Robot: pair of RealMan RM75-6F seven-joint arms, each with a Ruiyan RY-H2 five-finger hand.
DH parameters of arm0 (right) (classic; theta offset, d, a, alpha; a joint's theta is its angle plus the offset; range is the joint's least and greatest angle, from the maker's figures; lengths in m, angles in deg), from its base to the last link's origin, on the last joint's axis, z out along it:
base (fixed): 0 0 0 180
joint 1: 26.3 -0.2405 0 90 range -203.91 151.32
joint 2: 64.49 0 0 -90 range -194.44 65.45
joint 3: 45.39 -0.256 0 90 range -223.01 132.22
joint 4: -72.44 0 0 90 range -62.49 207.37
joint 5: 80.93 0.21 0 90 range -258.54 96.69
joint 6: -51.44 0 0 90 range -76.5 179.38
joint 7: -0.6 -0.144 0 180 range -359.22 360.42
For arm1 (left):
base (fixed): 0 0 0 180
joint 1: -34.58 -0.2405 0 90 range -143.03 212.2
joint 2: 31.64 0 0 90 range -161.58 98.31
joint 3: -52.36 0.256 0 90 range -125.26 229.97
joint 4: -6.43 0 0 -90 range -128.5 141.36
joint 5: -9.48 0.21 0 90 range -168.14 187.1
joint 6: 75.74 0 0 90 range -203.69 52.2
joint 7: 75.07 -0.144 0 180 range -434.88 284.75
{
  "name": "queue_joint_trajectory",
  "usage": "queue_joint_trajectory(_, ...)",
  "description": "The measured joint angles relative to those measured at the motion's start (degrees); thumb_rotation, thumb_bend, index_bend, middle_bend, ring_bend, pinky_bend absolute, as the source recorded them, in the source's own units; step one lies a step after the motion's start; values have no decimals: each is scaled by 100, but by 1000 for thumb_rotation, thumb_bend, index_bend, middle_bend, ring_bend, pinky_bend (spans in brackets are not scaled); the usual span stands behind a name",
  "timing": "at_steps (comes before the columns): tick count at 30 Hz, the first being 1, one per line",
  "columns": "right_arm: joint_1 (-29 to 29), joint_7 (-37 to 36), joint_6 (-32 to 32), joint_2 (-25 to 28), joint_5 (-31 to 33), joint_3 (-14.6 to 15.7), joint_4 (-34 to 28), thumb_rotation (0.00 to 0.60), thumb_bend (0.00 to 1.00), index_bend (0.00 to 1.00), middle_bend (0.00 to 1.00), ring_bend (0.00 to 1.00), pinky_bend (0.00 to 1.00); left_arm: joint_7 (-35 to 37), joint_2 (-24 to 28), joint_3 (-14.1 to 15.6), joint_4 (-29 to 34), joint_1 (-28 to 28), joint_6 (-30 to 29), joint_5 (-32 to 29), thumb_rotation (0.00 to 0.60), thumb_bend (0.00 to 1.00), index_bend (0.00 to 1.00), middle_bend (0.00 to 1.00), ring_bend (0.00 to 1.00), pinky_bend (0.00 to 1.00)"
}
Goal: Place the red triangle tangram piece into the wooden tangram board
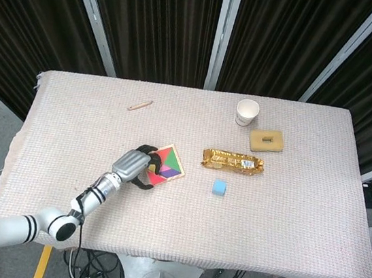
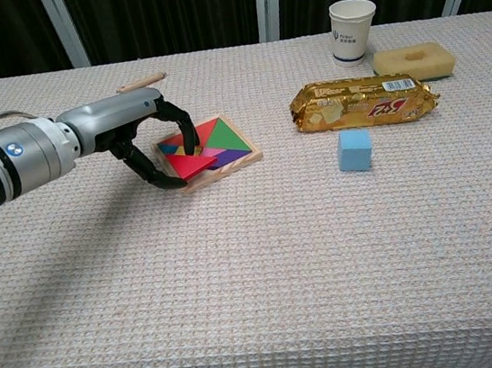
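The wooden tangram board (image 2: 248, 157) (image 1: 178, 161) lies left of the table's middle with several coloured pieces in it. My left hand (image 2: 143, 136) (image 1: 135, 166) reaches over its near-left corner from the left. The hand pinches the red triangle (image 2: 186, 165) between its thumb and a finger. The piece lies low and nearly flat over that corner of the board. Whether it sits fully in its recess I cannot tell. In the head view the hand leaves most of the piece in view. My right hand shows in neither view.
A gold snack pack (image 2: 364, 100) and a blue cube (image 2: 355, 150) lie to the right of the board. A paper cup (image 2: 354, 29) and a yellow sponge (image 2: 413, 59) stand at the back right. A wooden stick (image 2: 140, 83) lies behind the hand.
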Motion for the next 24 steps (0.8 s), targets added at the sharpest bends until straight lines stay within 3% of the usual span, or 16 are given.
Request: queue_joint_trajectory(24,-2,-4,32,-1,6,-10,24,600,337,0,0,0,0,439,-310,140,-608,202,30,82,600,284,520,265,74,94)
